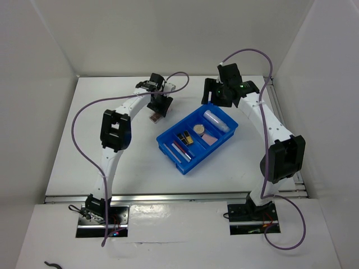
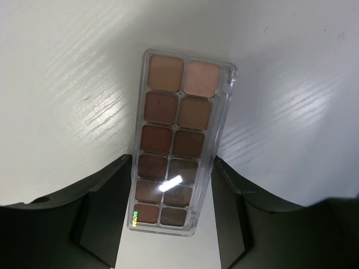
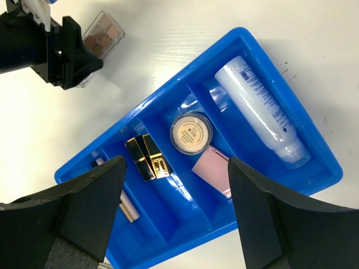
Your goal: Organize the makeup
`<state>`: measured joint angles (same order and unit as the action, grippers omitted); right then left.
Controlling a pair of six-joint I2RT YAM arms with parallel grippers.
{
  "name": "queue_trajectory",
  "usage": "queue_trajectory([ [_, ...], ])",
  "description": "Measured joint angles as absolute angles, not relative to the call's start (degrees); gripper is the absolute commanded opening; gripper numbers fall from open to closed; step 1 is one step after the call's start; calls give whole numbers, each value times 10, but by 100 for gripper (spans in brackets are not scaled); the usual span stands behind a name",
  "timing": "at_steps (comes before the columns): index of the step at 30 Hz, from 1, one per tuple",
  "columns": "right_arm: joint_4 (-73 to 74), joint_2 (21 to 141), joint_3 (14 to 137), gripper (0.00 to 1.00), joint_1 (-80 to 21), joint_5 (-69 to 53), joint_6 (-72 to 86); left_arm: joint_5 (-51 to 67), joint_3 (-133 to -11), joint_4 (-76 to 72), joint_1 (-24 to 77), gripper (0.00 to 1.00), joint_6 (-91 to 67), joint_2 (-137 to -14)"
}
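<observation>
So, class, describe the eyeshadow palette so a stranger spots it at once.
Find the blue bin mid-table. Just left of it, under the left hand, lies the eyeshadow palette. Alone outside the bin: a clear case, two columns of browns.

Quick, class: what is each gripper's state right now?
Left gripper: astride the eyeshadow palette; gripping it.
Right gripper: open, holding nothing.

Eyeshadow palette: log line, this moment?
eyeshadow palette flat on table | left gripper gripping it | right gripper open over blue bin
</observation>
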<state>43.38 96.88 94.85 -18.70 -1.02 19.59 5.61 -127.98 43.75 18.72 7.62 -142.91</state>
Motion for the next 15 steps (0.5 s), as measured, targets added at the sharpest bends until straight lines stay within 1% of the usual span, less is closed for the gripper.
queue_trajectory([
  [3,434,969,948,81,-187,-9,196,50,-1283,443,187,20,70,-1429],
  [4,435,969,948,81,-187,-8,196,45,-1287,448,187,13,69,-1429],
  [7,439,965,948,81,-187,-6,196,27,-1300,460,187,5,54,-1428],
  [8,441,962,948,81,-187,-5,196,22,-1306,461,186,0,48,-1427],
  [12,443,945,948,81,-187,0,196,0,-1309,463,182,0,-1,-1391],
  [15,444,929,948,81,-187,4,196,15,-1311,466,172,0,-64,-1341],
])
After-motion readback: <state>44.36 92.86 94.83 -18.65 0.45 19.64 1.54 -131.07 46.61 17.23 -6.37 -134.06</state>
